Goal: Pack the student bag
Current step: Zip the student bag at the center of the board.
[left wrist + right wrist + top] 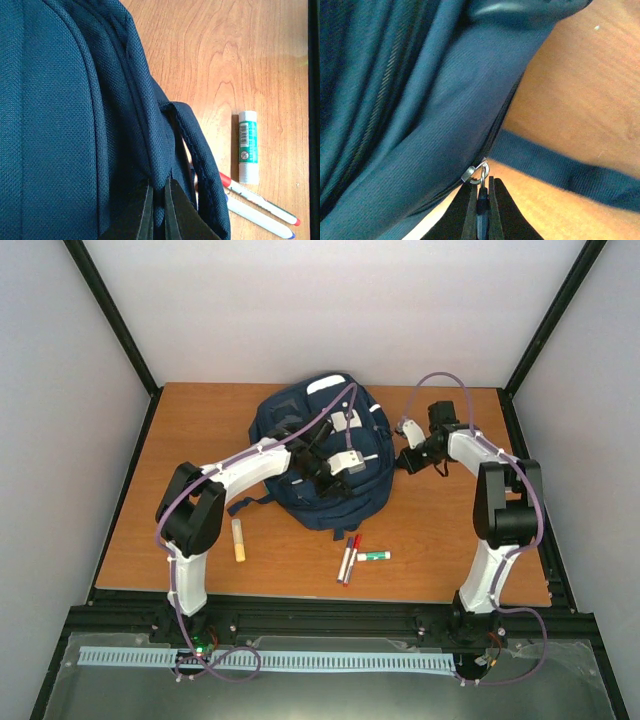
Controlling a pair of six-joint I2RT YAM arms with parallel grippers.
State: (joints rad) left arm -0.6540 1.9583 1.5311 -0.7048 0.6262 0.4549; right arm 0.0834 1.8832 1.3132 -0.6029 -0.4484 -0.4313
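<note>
The left tool (159, 189) is narrowed to a slit and pinches a raised seam fold of the large navy blue fabric backpack (55, 125). The bag fills the view ahead of this tool and to its left, lying on the orange-brown wooden counter (225, 60), and a dark padded strap (197, 150) curls just right of the fingers. The right tool (482, 187) is closed tight on a small dark zipper pull (480, 207). The pull's silver metal ring (481, 174) sits right at the fingertips, and the bag's cloth rises ahead and to the left. The step in hand looks like opening the zip. To do it well, the right tool should draw the pull along the line of the teeth, not away from the cloth, so the slider runs rather than tilts and jams. The left tool should anchor its fold firmly, so the cloth is taut and the bag does not slide. A slack fold ahead of the slider could snag. A white-and-green glue stick (247, 145) and two white capped pens (260, 201) lie on the counter to the right of the left tool, probably for packing afterwards.
</note>
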